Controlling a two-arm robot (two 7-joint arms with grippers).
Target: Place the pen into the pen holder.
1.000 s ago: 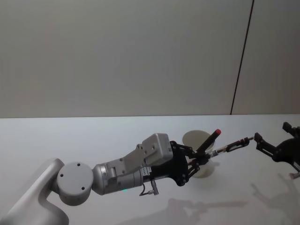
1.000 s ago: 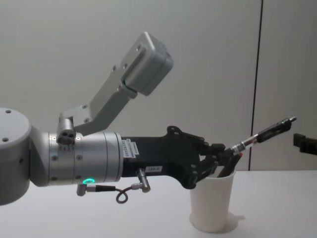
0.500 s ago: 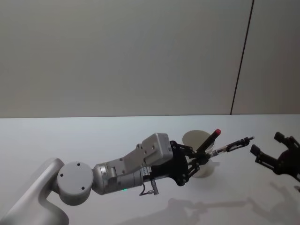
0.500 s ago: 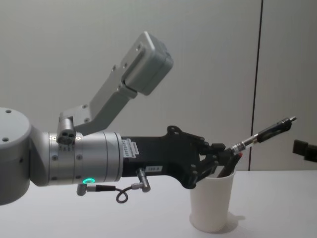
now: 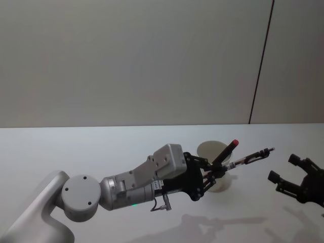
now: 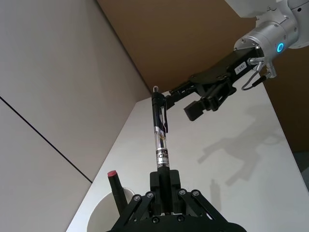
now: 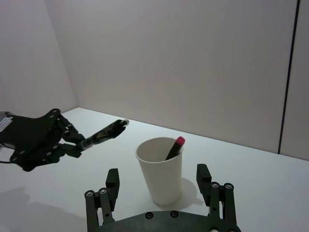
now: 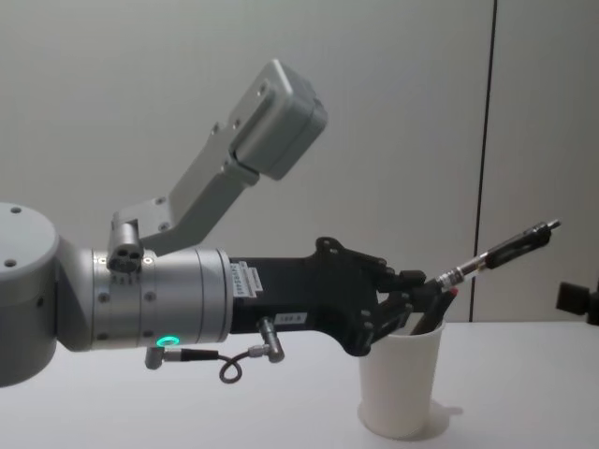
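My left gripper (image 5: 215, 173) is shut on the lower end of a black and clear pen (image 5: 248, 158), held just above the rim of the pen holder (image 5: 223, 185), a white paper cup. The pen (image 8: 496, 251) slants up and to the right, beyond the cup (image 8: 402, 388). A black pen with a red tip (image 5: 226, 151) leans inside the cup. In the left wrist view the held pen (image 6: 158, 130) points away from the fingers. My right gripper (image 5: 283, 167) hangs open to the right, apart from the pen's tip. From the right wrist the cup (image 7: 160, 174) stands ahead between its spread fingers (image 7: 112, 181).
The white table (image 5: 76, 152) stretches wide and bare to the left and in front of the cup. A plain wall with a dark vertical seam (image 5: 260, 66) stands behind. My left forearm (image 8: 168, 309) takes up the near left of the chest view.
My right gripper has drawn back from the pen's tip, moving right and toward me. The left gripper, the pen and the cup have stayed where they were.
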